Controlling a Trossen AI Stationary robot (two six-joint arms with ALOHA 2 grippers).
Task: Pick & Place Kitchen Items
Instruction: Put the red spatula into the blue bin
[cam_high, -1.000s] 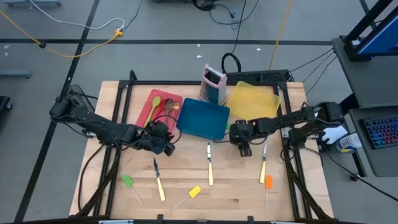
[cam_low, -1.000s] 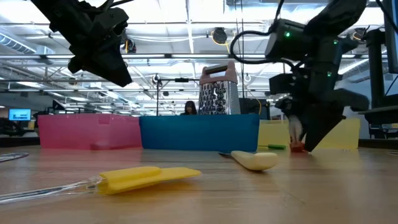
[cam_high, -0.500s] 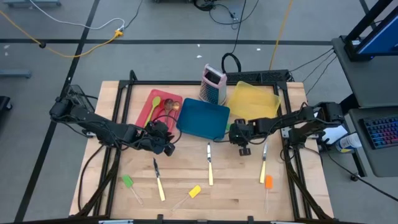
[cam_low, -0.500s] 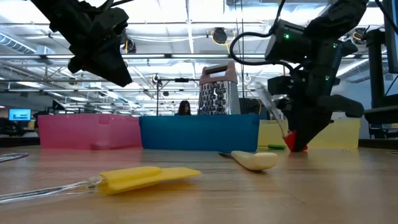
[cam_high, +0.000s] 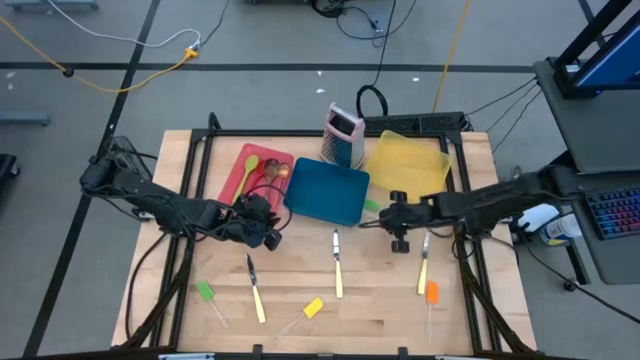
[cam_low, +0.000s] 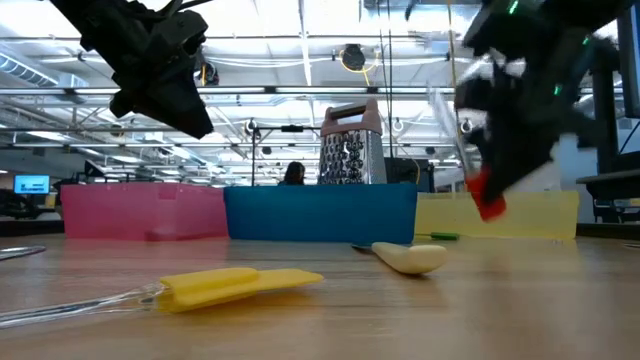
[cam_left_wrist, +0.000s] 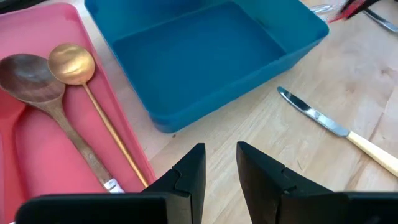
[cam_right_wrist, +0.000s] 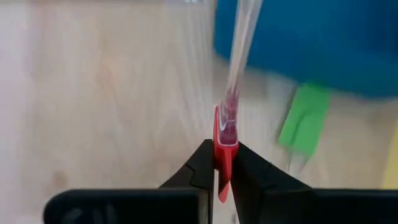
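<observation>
Holding four spoons (cam_left_wrist: 56, 81), the pink tray (cam_left_wrist: 28, 180) neighbours an empty blue tray (cam_left_wrist: 205, 56).

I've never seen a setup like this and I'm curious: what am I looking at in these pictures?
Two robot arms work at a wooden table. One picture looks straight down, one sits at tabletop height, and one rides on each wrist. On the table lie red, blue and yellow trays, a box grater and scattered utensils. The right tool is shut on a red spatula, lifted off the table. The left tool hovers near the red tray, holding nothing.
</observation>
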